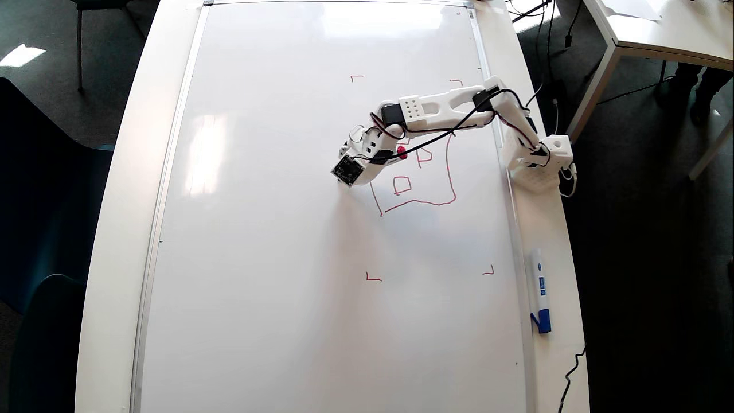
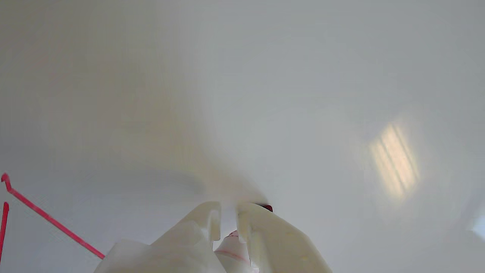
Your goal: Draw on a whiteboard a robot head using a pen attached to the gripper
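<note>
The whiteboard (image 1: 287,229) covers most of the table. The robot head (image 1: 450,172) is a wobbly red square outline with two small squarish shapes inside, at the board's middle right. My gripper (image 1: 362,172) hangs just left of the outline's left side, its black square module facing up. It is shut on the pen (image 1: 402,152), whose red end sticks out behind the jaws. In the wrist view the gripper (image 2: 228,212) has its two white jaws closed around the pen (image 2: 233,244), right at the whiteboard (image 2: 303,94). A red line of the robot head (image 2: 49,218) runs at the lower left.
A white marker with a blue cap (image 1: 540,289) lies on the table strip right of the board. The arm's base (image 1: 539,166) stands at the board's right edge. Small red corner marks (image 1: 373,278) sit around the drawing. Another table (image 1: 659,28) stands at the upper right.
</note>
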